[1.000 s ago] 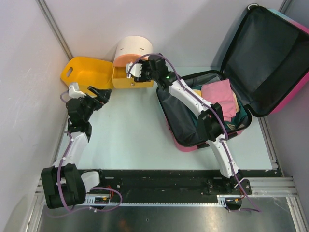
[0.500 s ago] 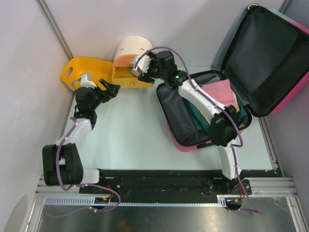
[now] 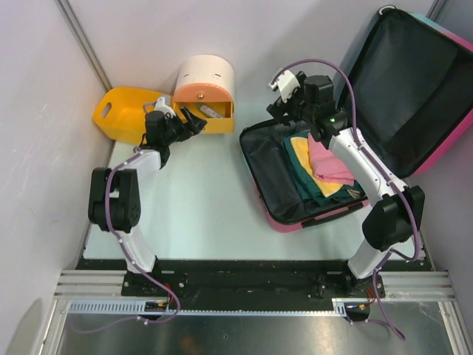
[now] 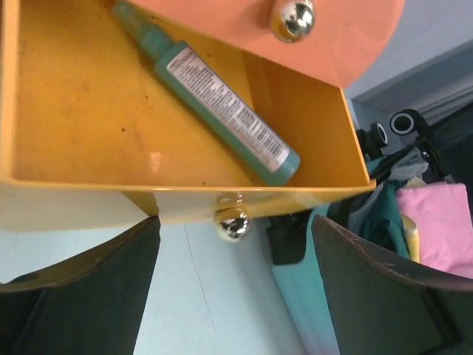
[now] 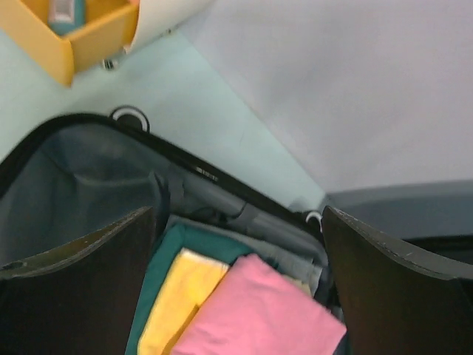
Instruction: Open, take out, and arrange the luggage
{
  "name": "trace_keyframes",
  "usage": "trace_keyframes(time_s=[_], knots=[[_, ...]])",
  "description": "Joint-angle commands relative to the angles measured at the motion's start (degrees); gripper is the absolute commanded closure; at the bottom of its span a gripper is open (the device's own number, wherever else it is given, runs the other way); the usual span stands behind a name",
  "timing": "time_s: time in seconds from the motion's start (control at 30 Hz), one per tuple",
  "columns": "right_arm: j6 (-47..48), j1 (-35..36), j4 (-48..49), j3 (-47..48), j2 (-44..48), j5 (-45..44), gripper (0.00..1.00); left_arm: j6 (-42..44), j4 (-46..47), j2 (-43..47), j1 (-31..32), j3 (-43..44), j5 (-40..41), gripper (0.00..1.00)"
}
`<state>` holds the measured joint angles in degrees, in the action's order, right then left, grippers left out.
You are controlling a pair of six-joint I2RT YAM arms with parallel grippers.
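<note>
We are looking at the luggage (image 3: 270,170) lying open on the right side of the pale table (image 3: 199,200), its lower shell resting flat and its black-lined lid (image 3: 410,81) standing raised behind it toward the far right corner. Inside the shell, folded clothes are lying in a stack: a pink piece (image 3: 329,163) is sitting on top, a yellow one (image 3: 299,146) is showing beside it, and dark green fabric (image 3: 310,185) is lying underneath. We are holding our right gripper (image 5: 238,214) over the far left edge of the shell with its fingers spread wide apart and nothing between them; its wrist view is showing the black zip edge, a wheel (image 5: 129,117) and the clothes below. At the far left of the table, the round cream drawer box (image 3: 205,74) is standing with its yellow drawer (image 4: 89,200) pulled out, and a teal spray bottle (image 4: 222,115) is lying slantwise in that drawer. We are pointing our left gripper (image 3: 191,120) at the drawer's front, fingers parted and gripping nothing, with the drawer's shiny round knob (image 4: 233,224) sitting just ahead of the gap between them; whether it is touching either finger we cannot tell. A yellow plastic basket (image 3: 122,111) is lying just left of the drawer box, behind our left arm.
</note>
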<state>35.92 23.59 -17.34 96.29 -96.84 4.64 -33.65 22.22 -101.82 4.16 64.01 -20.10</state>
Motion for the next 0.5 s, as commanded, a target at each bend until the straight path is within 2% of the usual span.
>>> trace_keyframes(time_s=[0.0,0.23,0.47], knots=[[-2.8,-1.4,-1.6,-3.1,4.4,-1.7,0.0,-0.9,3.5,-5.1,0.8,7.8,-1.2,0.14],[-4.0,-2.9,-1.6,-5.2,5.5,-2.3,0.0,-0.8,4.6,-12.8,0.9,17.2,-0.6,0.18],[-4.1,-3.4,-1.8,-5.4,5.2,-2.2,0.0,-0.8,10.6,-18.0,0.9,20.9,-2.8,0.23]])
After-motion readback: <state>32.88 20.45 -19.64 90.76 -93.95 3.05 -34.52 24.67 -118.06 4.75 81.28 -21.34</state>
